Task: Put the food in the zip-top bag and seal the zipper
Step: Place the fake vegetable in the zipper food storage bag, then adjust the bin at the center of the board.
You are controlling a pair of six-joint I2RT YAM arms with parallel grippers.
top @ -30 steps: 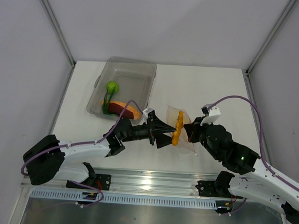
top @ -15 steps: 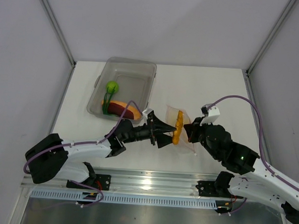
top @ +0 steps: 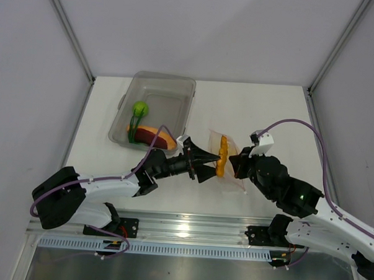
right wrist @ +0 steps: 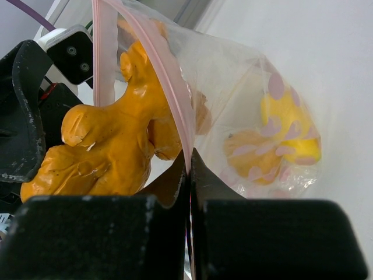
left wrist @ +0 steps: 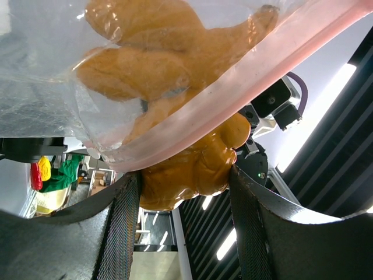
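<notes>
Filling step: left gripper [top: 207,165], clamped on the orange cluster [left wrist: 186,172], has it halfway through the zip-top bag [right wrist: 233,87] mouth, mid-scene; right gripper [right wrist: 189,175] pinches the zipper [left wrist: 245,76]; next, release.

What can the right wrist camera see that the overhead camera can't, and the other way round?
Only the right wrist: a yellow lemon inside the zip-top bag. Only overhead: the clear bin holding a green lime and dark-red slice. Both: the orange cluster at the bag's mouth, held by the left gripper, while the right gripper pinches the bag's edge.
</notes>
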